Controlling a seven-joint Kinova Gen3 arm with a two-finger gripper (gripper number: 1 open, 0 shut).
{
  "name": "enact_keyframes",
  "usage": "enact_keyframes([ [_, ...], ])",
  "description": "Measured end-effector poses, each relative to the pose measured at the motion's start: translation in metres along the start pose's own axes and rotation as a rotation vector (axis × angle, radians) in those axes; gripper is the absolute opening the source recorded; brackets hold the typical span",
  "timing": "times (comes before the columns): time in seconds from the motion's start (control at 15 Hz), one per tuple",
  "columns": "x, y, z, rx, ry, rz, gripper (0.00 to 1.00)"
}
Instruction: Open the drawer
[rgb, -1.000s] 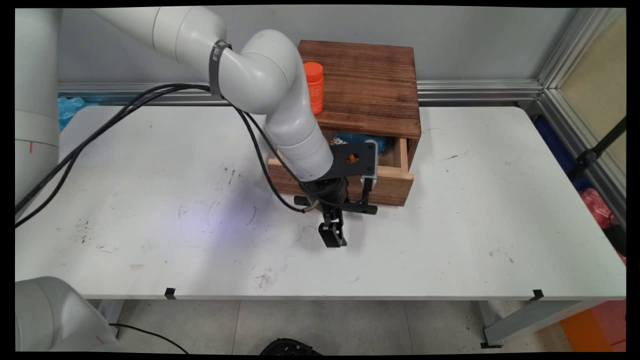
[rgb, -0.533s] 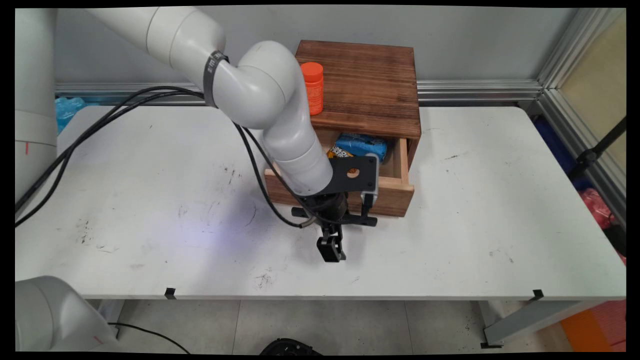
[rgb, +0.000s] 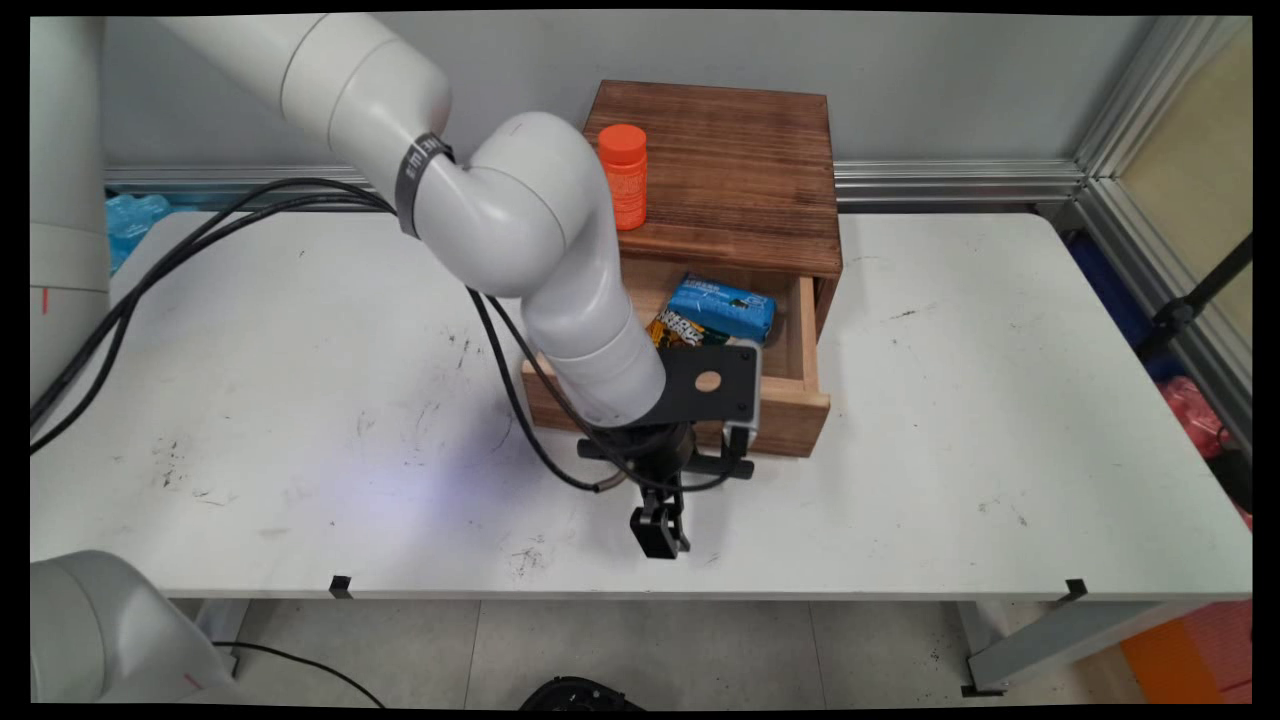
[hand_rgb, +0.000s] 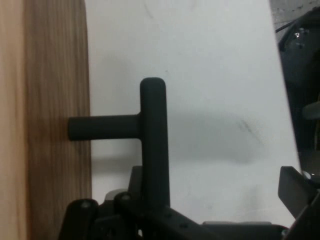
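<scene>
Pulling the drawer's handle (hand_rgb: 152, 145), our open gripper (rgb: 658, 528) has one finger hooked behind it; the drawer (rgb: 790, 415) could tip out if overextended.

Very little lettering can be read. A blue snack packet (rgb: 722, 308) lying in the open wooden drawer (rgb: 805, 345) carries pale printing along its top face, too small to make out. Beside it, partly hidden by the arm, an orange and dark packet (rgb: 677, 329) shows large white block letters, but no full word can be read. The orange bottle (rgb: 624, 175) standing on top of the wooden box (rgb: 740, 175) has a label with faint marks that cannot be read. A dark strap (rgb: 417, 170) around the white arm bears small white characters, also unreadable. The hand view shows no text at all.
</scene>
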Motion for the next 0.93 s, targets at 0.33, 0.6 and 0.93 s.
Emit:
enact_keyframes([
  [0.33, 0.007, 0.017, 0.002, -0.008, -0.006, -0.007, 1.00],
  [0.6, 0.010, 0.028, 0.004, -0.016, -0.019, -0.015, 1.00],
  [0.93, 0.011, 0.041, 0.008, -0.028, -0.035, -0.024, 1.00],
])
